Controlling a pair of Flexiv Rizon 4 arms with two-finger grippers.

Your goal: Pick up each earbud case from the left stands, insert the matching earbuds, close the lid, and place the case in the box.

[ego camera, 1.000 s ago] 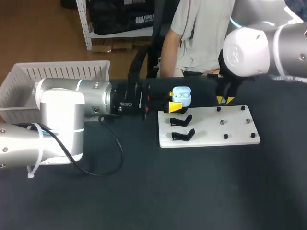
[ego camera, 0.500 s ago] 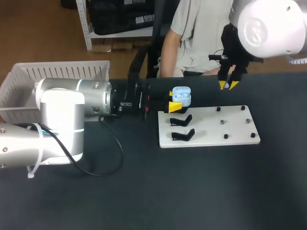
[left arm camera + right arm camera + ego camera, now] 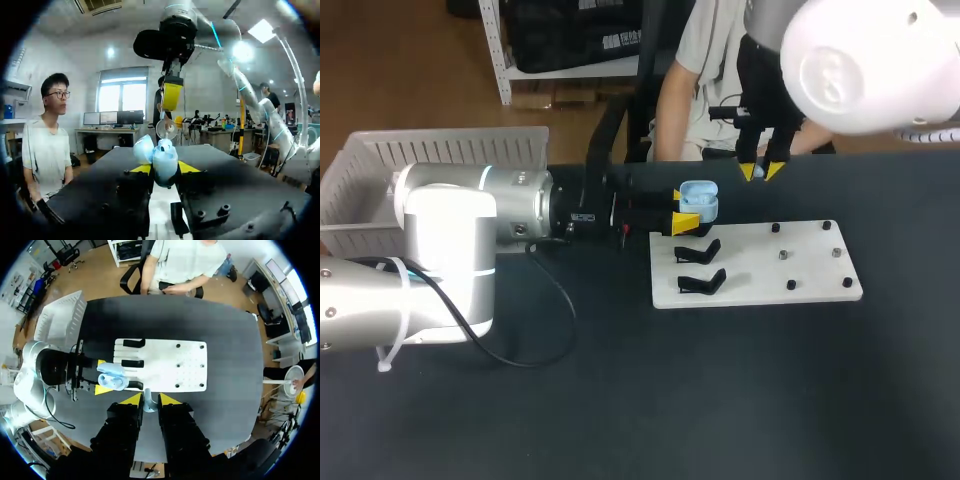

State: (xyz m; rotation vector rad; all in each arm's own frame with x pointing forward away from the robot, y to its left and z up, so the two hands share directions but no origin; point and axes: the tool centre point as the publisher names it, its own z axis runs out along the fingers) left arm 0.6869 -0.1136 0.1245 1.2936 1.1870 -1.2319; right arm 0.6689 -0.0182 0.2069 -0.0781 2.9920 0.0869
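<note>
The earbud case (image 3: 698,200), pale blue with its lid standing open, sits at the far left corner of the white board (image 3: 760,268), clamped from two sides between the yellow tips of the left gripper (image 3: 682,208), which comes in level from the board's left. I cannot tell whether the case rests on a stand there or is lifted just clear of it. I also cannot make out whether an earbud already lies inside.

On the board just nearer than the case, two black stands (image 3: 700,250) are bare. The board's right half carries small dark pegs (image 3: 783,255). Nothing pale shows on them, though they are too small to be sure.

The right gripper (image 3: 761,171) hangs high above the board's far edge, right of the case and apart from it. Its fingers are drawn narrow on a small pale piece that I take to be an earbud (image 3: 148,403).

The white slatted box (image 3: 450,142) stands well to the left of the board, partly hidden by the left arm. I cannot see any cases in it.

By my reading the work on this case is midway. The case is gripped and open, and an earbud is in hand but not yet seated. Still to do are the insertion, closing the lid and carrying the case to the box. The bare stands hint that this may be the last case.
</note>
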